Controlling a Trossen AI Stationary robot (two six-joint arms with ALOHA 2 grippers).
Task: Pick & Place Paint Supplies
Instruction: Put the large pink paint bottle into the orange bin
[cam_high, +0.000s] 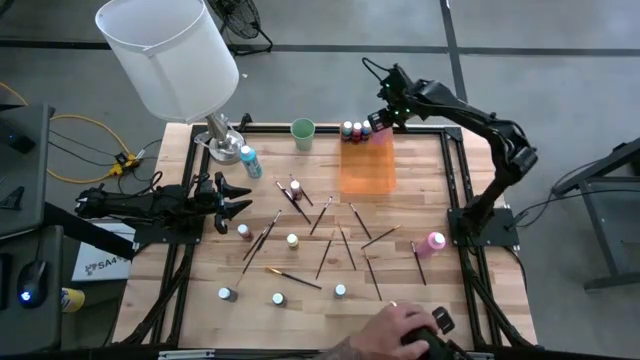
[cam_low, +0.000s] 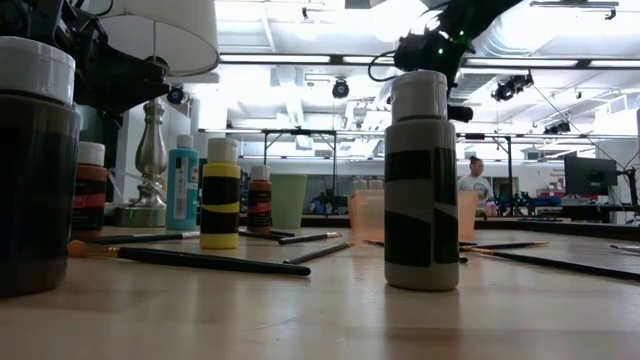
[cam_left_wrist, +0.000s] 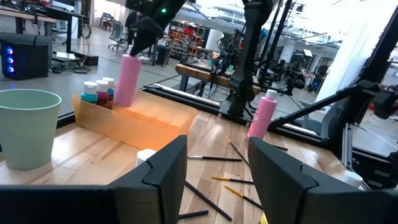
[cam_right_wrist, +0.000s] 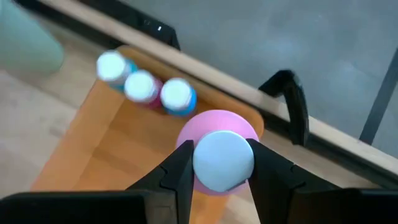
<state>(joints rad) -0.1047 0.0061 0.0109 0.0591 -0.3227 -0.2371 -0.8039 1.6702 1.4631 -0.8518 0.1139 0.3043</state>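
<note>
Holding now: the right gripper (cam_right_wrist: 217, 180) clamps a tall pink bottle (cam_right_wrist: 217, 140) by its pale cap, hanging over the far end of the orange tray (cam_high: 368, 170)
Left arm: waits at the table's left edge; the left gripper (cam_high: 235, 200) stands with its fingers parted and nothing between them
Done so far: three small bottles (cam_right_wrist: 142, 84) stand in a row at the tray's far end, so sorting looks barely begun
Judged step: lowering the pink bottle into the tray beside those three
Left to move, bottles: a second tall pink bottle (cam_high: 436, 242) near the right edge, a teal bottle (cam_high: 249, 159) just beside the lamp base, and small capped bottles scattered across the middle and near side
Left to move, brushes: many thin dark-handled paintbrushes (cam_high: 322, 214) lie crisscrossed in the middle of the table, the nearest close to the tray
Other items: a pale green cup (cam_high: 303, 133) at the far edge, a white lampshade (cam_high: 170, 55) on its silver base
Surface: a light wooden table (cam_high: 470, 300) inside a dark frame
Person: a hand (cam_high: 400, 328) rests at the near edge, by a dark device
Room: grey floor, cables to the left; a bright workshop with shelving beyond
</note>
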